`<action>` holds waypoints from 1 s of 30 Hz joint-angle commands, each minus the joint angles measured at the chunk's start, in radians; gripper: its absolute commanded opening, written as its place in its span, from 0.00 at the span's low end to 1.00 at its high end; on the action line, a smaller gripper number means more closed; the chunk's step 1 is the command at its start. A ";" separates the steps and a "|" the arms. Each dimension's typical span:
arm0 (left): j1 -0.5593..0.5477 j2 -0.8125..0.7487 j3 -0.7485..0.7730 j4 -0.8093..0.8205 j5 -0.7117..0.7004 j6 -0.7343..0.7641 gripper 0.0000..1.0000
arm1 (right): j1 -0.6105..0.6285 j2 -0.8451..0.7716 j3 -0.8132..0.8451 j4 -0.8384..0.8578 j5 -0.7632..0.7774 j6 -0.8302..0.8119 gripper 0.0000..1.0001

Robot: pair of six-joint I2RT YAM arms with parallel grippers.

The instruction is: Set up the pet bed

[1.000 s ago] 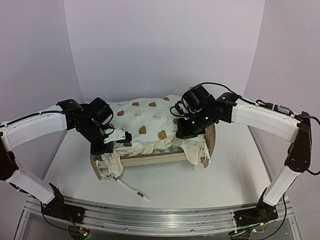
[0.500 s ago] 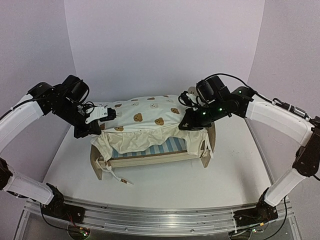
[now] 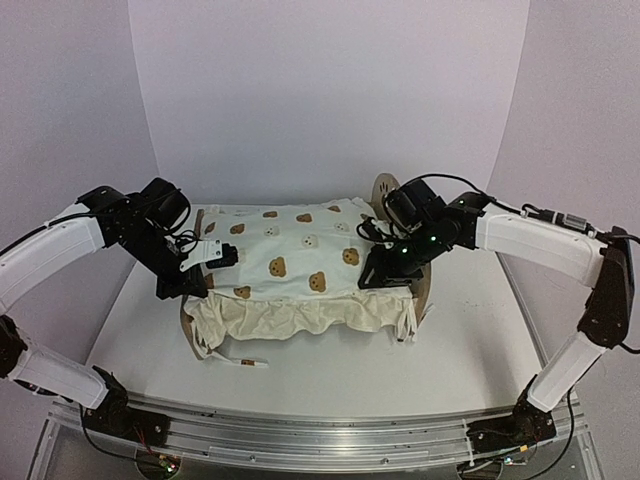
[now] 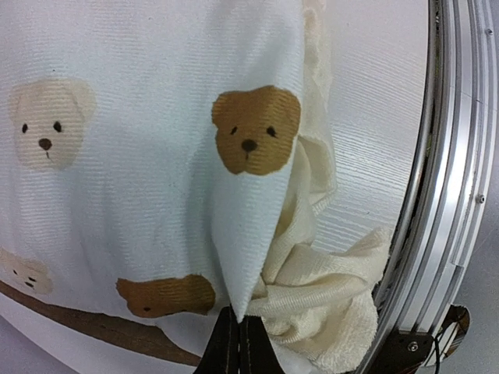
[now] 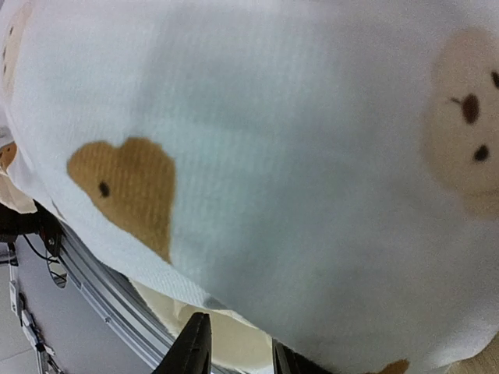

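I have the small light-wood pet bed (image 3: 424,284) in the middle of the white table (image 3: 470,330). Its long axis runs left to right, with the rounded headboard at the right end and the lower footboard at the left. The cream bear-print ruffled bedding (image 3: 300,250) is draped over it, so only the wood at the two ends shows.

The left gripper (image 3: 229,256) sits at the bed's left end, above the footboard. On its wrist view its jaws are pressed together on a pinched fold of that bedding. The right gripper (image 3: 378,274) is at the right end, just inside the headboard. Its fingers (image 5: 195,351) stand a little apart under the cloth, and I cannot tell whether any cloth is between them.

Each arm has one end of the bed directly below it, and the right arm is nearer the middle. I judge the next move depends on letting the left corner settle over the footboard.

The tabletop is flat and smooth, with plain pale walls on three sides and an aluminium rail (image 3: 320,435) along the near edge.
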 commanded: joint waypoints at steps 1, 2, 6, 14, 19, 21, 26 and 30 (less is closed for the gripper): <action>0.006 0.009 0.012 0.102 0.010 -0.034 0.00 | 0.000 -0.015 0.070 0.000 0.043 0.006 0.33; 0.006 0.010 0.014 0.113 0.003 -0.041 0.00 | 0.008 -0.020 0.082 0.000 0.045 0.003 0.36; 0.006 0.009 0.030 0.147 -0.053 -0.051 0.00 | 0.120 -0.043 0.113 0.045 0.081 -0.126 0.45; 0.007 0.032 0.037 0.173 -0.095 -0.033 0.00 | 0.382 -0.052 -0.203 0.812 0.108 -0.248 0.49; 0.006 0.049 0.041 0.185 -0.110 -0.046 0.00 | 0.475 0.182 -0.151 1.111 0.135 -0.144 0.49; 0.006 0.057 0.043 0.187 -0.117 -0.053 0.00 | 0.487 0.275 -0.070 1.138 0.123 -0.091 0.52; 0.006 0.064 0.051 0.197 -0.133 -0.057 0.00 | 0.496 0.422 0.054 1.165 0.079 -0.007 0.55; 0.006 0.072 0.062 0.196 -0.139 -0.059 0.00 | 0.496 0.493 0.106 1.183 0.064 0.042 0.51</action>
